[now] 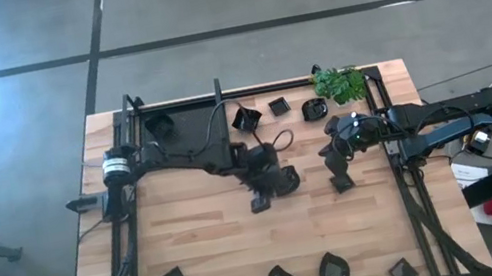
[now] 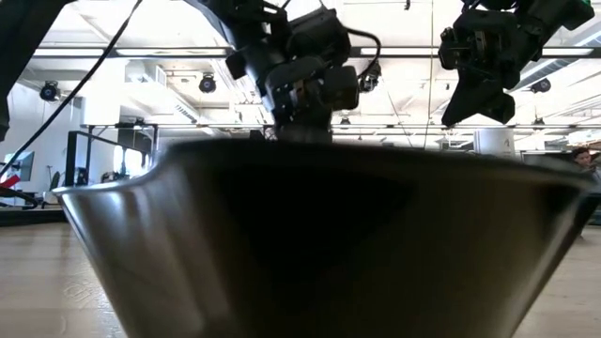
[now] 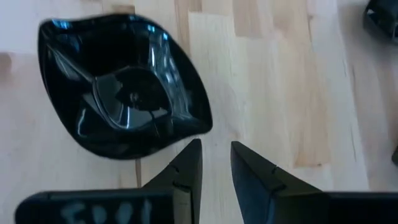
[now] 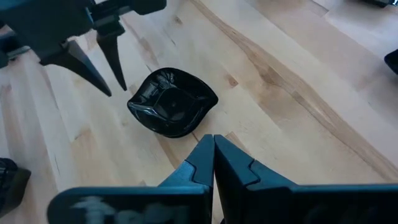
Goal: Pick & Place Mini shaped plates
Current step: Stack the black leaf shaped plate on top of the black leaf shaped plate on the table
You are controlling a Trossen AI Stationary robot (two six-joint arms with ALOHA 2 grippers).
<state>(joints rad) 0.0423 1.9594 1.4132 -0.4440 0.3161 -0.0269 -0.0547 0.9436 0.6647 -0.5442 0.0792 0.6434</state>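
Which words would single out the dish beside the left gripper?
Look at the middle of the wooden table, where both arms meet. A glossy black dish lies flat beside the open left gripper. The other dishes line the table's edges; only this one is central.

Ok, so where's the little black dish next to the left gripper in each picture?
High view: the little black dish lies mid-table, beside the left gripper.
Low view: not visible; a big near dish blocks the table.
Left wrist view: just ahead of the left gripper's open fingers.
Right wrist view: just past the shut right gripper.
Shared landmark: the left gripper, close beside the dish.
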